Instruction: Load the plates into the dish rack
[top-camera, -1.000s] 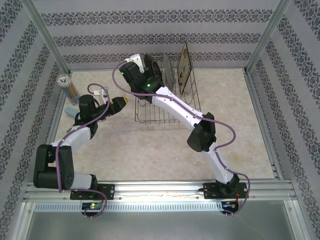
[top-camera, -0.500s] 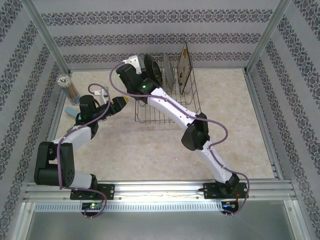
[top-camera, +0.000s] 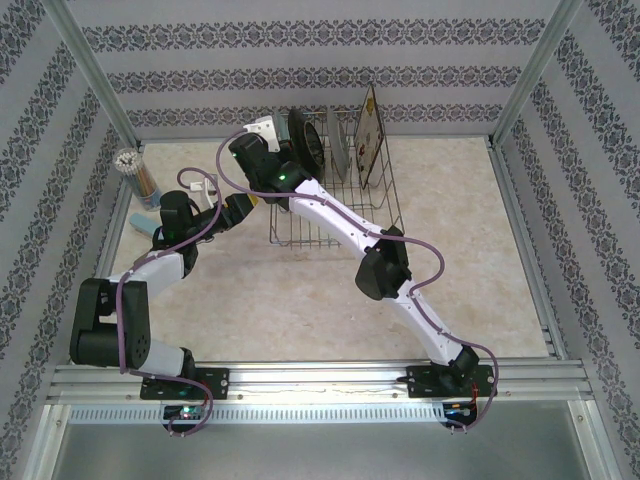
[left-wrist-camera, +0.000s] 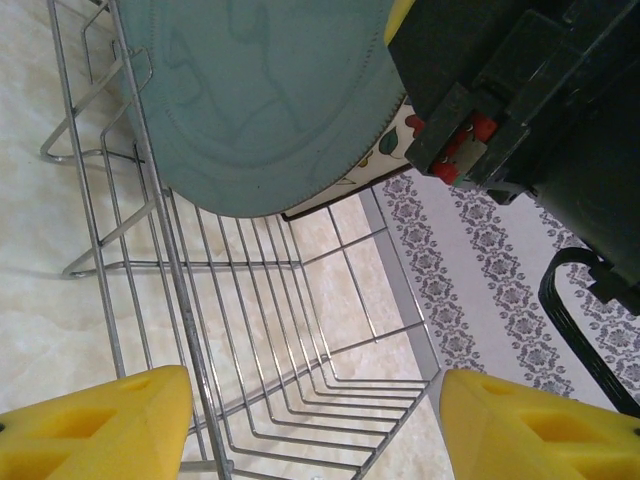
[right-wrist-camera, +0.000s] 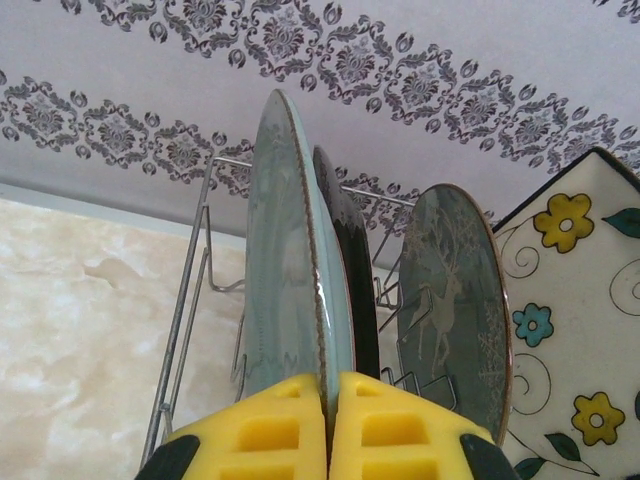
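My right gripper (right-wrist-camera: 330, 420) is shut on the rim of the light-blue plate (right-wrist-camera: 290, 260), which stands upright at the left end of the dish rack (right-wrist-camera: 190, 300). Behind it in the rack stand the dark-brown-rimmed plate (right-wrist-camera: 358, 270), the grey reindeer plate (right-wrist-camera: 450, 310) and the square floral plate (right-wrist-camera: 580, 300). From above, the right gripper (top-camera: 276, 136) hangs over the left end of the rack (top-camera: 335, 215). My left gripper (left-wrist-camera: 315, 430) is open just outside the rack's left side (left-wrist-camera: 200, 330), looking up at the light-blue plate (left-wrist-camera: 260, 100). Its lower edge is visible.
A cup of coloured sticks (top-camera: 135, 172) stands at the far left by the metal post. A small white object (top-camera: 205, 185) and a pale blue thing (top-camera: 140, 222) lie near the left arm. Patterned walls close in the table on three sides.
The right wrist has shifted left along the rack with the light-blue plate in its grip. The left gripper has barely moved and stays open.
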